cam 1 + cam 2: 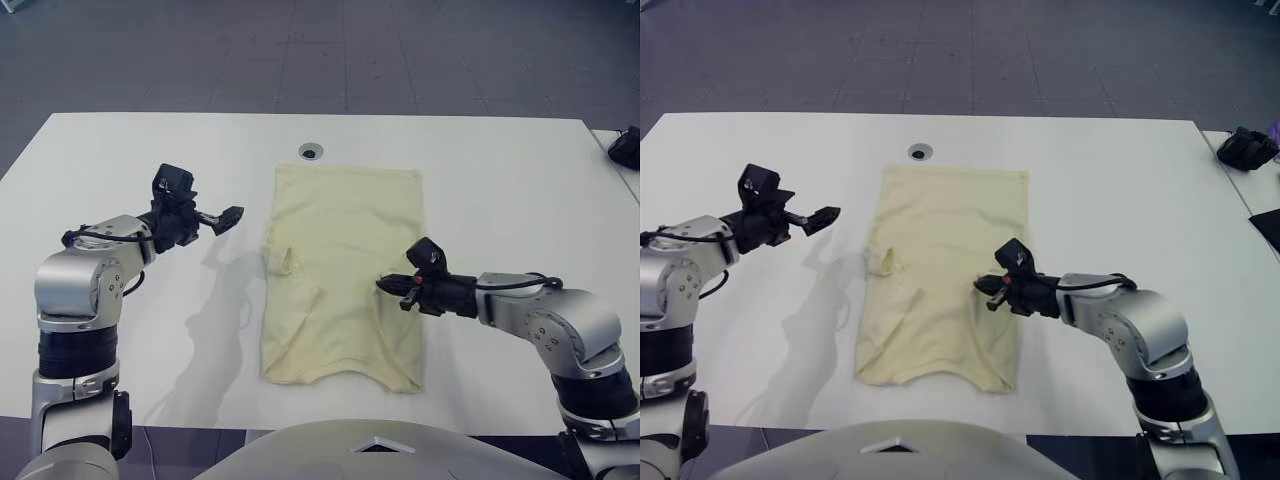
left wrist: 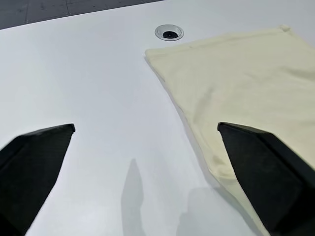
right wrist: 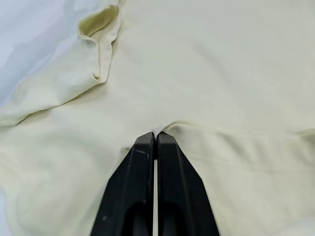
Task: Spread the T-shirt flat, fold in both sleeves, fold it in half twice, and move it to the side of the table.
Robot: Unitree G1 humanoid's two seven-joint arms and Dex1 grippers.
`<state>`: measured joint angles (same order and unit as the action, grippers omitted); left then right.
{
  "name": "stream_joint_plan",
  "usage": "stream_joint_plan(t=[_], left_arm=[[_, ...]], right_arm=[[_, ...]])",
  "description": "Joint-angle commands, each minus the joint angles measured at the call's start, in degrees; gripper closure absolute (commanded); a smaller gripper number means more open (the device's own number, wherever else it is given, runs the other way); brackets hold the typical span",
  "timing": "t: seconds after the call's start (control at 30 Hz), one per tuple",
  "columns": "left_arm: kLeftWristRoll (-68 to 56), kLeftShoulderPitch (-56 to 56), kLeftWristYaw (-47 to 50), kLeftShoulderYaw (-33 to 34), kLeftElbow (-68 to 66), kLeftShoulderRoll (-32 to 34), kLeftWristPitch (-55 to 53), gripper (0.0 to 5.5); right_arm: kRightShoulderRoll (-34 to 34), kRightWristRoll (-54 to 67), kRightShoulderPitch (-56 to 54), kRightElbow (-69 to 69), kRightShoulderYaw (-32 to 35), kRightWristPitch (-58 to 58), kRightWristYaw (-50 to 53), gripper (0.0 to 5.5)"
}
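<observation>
Lying centre frame on desk (image 1: 500, 180): T-shirt (image 1: 340, 240), narrow strip, sleeves seemingly folded in. Clenched on cloth fold right of centre: right jaws, probably gripping for right sleeve fold. Released, hovering mid-left, apart from cloth: left jaws, likely waiting.

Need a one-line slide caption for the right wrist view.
Right tool shut, pinching a fold of the pale yellow T-shirt lying on the white table.

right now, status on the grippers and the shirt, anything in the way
Left gripper open, over bare table left of shirt. Right gripper shut on a shirt fold. Shirt flat, sleeves in, not yet halved. Cable hole beyond its far edge, apart.
</observation>
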<state>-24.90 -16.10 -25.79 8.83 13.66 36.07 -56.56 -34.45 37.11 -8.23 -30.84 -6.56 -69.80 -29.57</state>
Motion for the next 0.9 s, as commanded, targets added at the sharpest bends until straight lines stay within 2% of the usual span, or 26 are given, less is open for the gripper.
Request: stream_joint_plan(t=[0.03, 0.13, 0.37, 0.5, 0.57, 0.63, 0.73, 0.8, 0.9], left_arm=[[0.03, -1.16, -0.21, -0.46, -0.45, -0.19, -0.57, 0.1], [0.02, -1.28, -0.22, -0.69, -0.35, -0.23, -0.62, 0.1], [2.2, 0.34, -4.14, -4.37, 2.9, 2.12, 6.15, 0.1], [14.05, 4.97, -11.95, -12.98, 3.51, 12.49, 23.16, 0.1], [14.93, 8.55, -17.87, -13.16, 4.74, 16.05, 29.71, 0.1], [18.72, 12.38, -22.54, -14.17, 4.9, 21.07, 38.6, 0.1], [22.32, 20.37, -28.93, -14.42, 5.25, 26.25, 53.72, 0.1], [24.3, 25.27, -30.78, -14.84, 6.47, 28.13, 62.25, 0.1], [24.42, 29.84, -31.97, -14.42, 8.12, 28.02, 66.46, 0.1]], right_arm=[[-0.31, 1.07, -0.77, -1.67, -1.51, -0.9, -1.11, 5.23], [-0.74, -0.33, -0.73, -2.13, -1.29, 0.74, -0.42, 4.8], [-3.34, -15.76, 0.85, 1.97, -1.24, 21.53, 2.6, 3.75], [-12.28, -21.34, 10.36, -0.98, 1.91, 30.34, -2.18, 3.11], [-18.09, -23.52, 16.62, -2.52, 4.27, 34.43, -6.62, 2.76], [-22.17, -22.92, 22.81, -4.44, 9.43, 36.38, -11.75, 2.38], [-25.35, -24.2, 34.61, -7.53, 17.56, 43.45, -19.29, 1.91], [-26.75, -28.52, 41.3, -8.15, 18.07, 49.98, -21.88, 1.6], [-26.9, -35.3, 47.33, -7.36, 16.53, 59.64, -22.76, 1.12]])
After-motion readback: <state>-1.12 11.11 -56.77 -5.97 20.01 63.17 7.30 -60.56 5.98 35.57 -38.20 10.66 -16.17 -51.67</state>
